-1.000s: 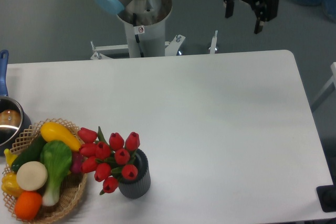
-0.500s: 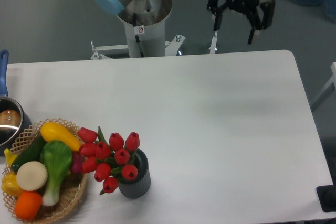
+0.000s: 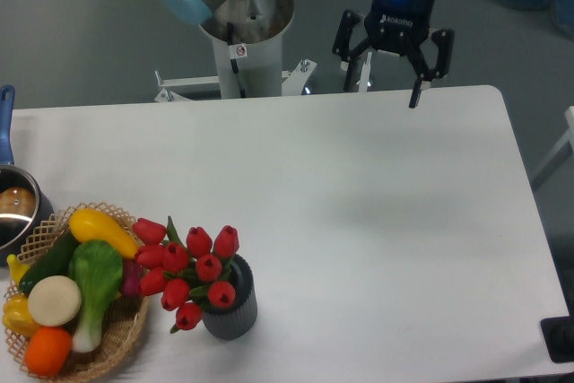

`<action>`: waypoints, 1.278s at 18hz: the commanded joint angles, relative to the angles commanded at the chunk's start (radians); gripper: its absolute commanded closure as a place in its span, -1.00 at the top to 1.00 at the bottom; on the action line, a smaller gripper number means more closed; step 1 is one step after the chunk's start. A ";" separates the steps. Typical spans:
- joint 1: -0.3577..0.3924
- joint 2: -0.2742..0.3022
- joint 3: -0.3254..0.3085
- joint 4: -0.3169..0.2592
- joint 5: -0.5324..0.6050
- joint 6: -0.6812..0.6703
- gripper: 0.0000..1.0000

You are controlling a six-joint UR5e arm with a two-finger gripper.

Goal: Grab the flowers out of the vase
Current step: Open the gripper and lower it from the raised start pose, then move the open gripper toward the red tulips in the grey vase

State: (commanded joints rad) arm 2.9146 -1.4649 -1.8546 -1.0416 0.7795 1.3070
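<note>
Claw (image 3: 383,73) spread wide over our worktop's (image 3: 359,213) far edge; flowers (image 3: 190,266) in vase (image 3: 232,311), veggie basket (image 3: 108,347) touching them.

My gripper (image 3: 383,80) hangs w/ jaws wide apart over table's (image 3: 359,221) far edge, well apart from flowers (image 3: 190,268) in vase (image 3: 233,311).

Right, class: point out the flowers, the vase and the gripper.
flowers (image 3: 199,268): fixed camera, a red bud mid-bunch.
vase (image 3: 233,315): fixed camera, ribbed grey side wall.
gripper (image 3: 382,87): fixed camera, midway between its spread fingertips.
</note>
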 joint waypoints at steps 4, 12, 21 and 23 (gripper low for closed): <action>-0.014 -0.028 0.003 0.006 -0.048 0.009 1.00; -0.092 -0.077 -0.003 0.093 -0.055 0.009 1.00; -0.147 -0.164 0.002 0.149 -0.131 0.012 1.00; -0.166 -0.184 0.006 0.170 -0.143 0.014 1.00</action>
State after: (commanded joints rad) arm 2.7490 -1.6489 -1.8485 -0.8714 0.6367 1.3207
